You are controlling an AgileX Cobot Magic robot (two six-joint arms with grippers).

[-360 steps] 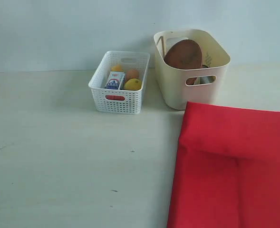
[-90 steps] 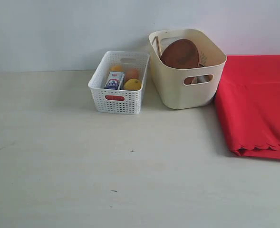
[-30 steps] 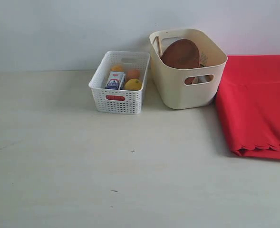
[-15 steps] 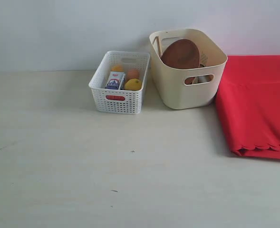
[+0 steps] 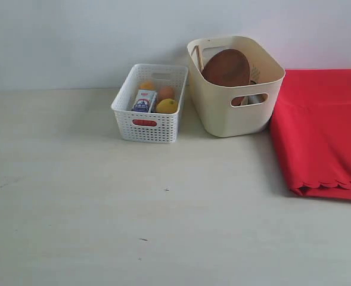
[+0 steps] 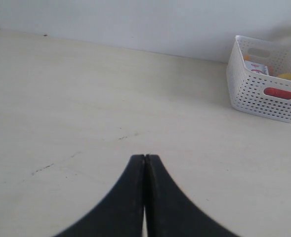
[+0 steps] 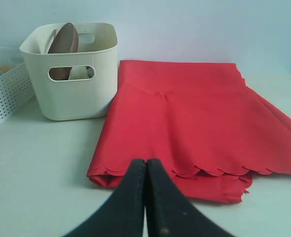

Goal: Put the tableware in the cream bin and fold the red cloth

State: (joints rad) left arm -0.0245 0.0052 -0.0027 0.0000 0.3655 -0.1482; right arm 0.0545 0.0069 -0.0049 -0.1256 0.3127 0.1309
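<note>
Now, at the right edge of the exterior view, the large bright red fabric cloth (image 5: pixel 321 131) lies folded flat on the pale wooden table (image 5: pixel 103 208). Its layers are stacked and its scalloped edge faces the lower right of the frame. Just left of it, in the upper centre-right, stands the smooth cream-yellow plastic bin (image 5: pixel 247 116) with its oval handle cut-out. Bin and cloth sit so close that I cannot tell whether they touch.

Inside the bin, the round brown plate (image 5: pixel 226 67) stands tilted on edge, and a thin wooden stick (image 5: pixel 197 58) leans against the left inner wall. Something pale grey shows through the cut-out, too small to name.

Left of the bin, just beside it, is the small white lattice basket (image 5: pixel 145 128). It holds a yellow lemon (image 5: pixel 167 106), a blue-and-white packet (image 5: pixel 144 101) and an orange-brown egg (image 5: pixel 165 92).

On to the arms! The left gripper (image 6: pixel 145 163) has its black fingers pressed tight together with nothing between them, above bare table and well apart from the basket. The right gripper (image 7: pixel 145 165) is clamped together and empty too, its tips near the cloth's scalloped edge.
</note>
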